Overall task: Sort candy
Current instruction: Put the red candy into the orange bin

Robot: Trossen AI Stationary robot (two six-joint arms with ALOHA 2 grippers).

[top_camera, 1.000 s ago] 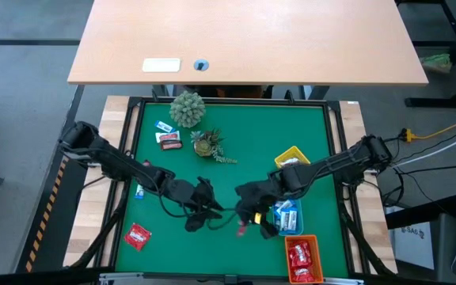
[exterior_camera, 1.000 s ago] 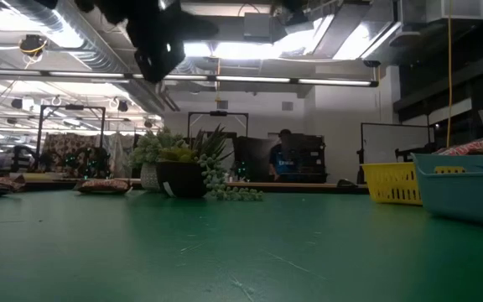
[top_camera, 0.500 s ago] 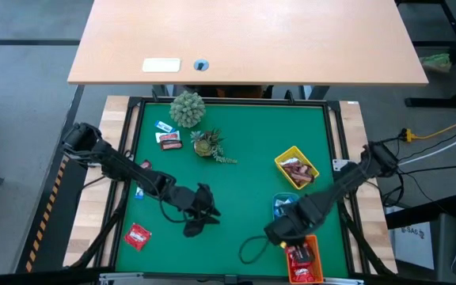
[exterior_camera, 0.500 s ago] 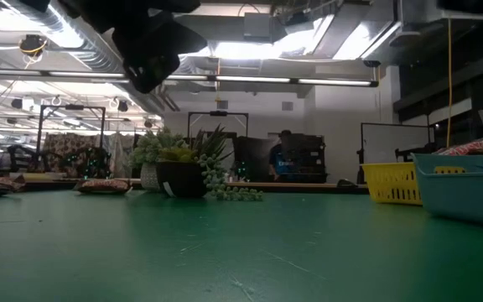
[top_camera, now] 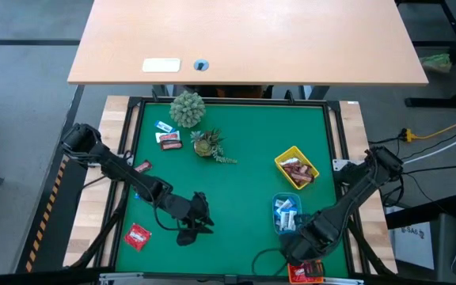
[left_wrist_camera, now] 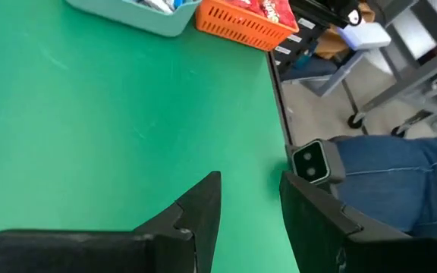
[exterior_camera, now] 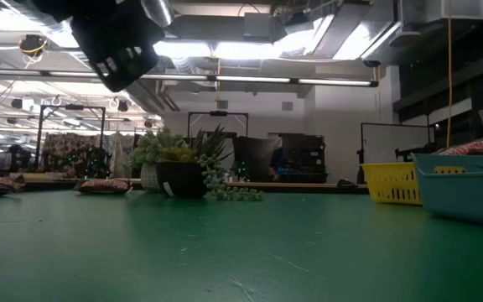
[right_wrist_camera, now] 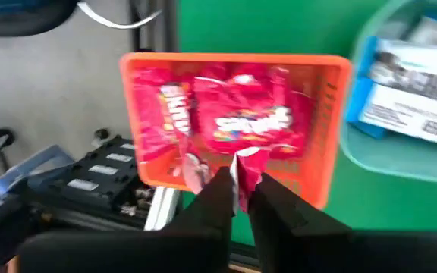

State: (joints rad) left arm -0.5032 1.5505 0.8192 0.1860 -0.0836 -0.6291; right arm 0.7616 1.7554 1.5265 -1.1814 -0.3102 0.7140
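Candy is scattered all over the green mat [top_camera: 236,150], so going left to right: a shiny red packet [top_camera: 138,236] lies flat at the left edge, just off to the side of the left gripper [top_camera: 199,227], which hangs low over the mat with nothing between its fingers [left_wrist_camera: 196,216] — they're spread apart, and only bare green shows in the gap in the left wrist view. Well beyond those fingertips, toward the far side of the mat, there's a little cluster: a blue-and-white wrapper [top_camera: 163,127], a dark maroon bar [top_camera: 169,138] and another red one [top_camera: 169,146], sitting next to two small green plants [top_camera: 188,108]. Over on the right, the yellow tray [top_camera: 290,153] has brownish bars in it and the blue tray [right_wrist_camera: 400,163] holds the blue-and-white wrappers. The right gripper [right_wrist_camera: 239,189] is right above the orange tray [right_wrist_camera: 237,62], fingers nearly pressed together and pinching the crimped end of a red candy packet [right_wrist_camera: 247,163] — that packet dangles from the tips over the other red packets [right_wrist_camera: 245,114] already lying in the tray. A person's jeans-clad leg [left_wrist_camera: 400,178] shows past the table edge in the left wrist view.
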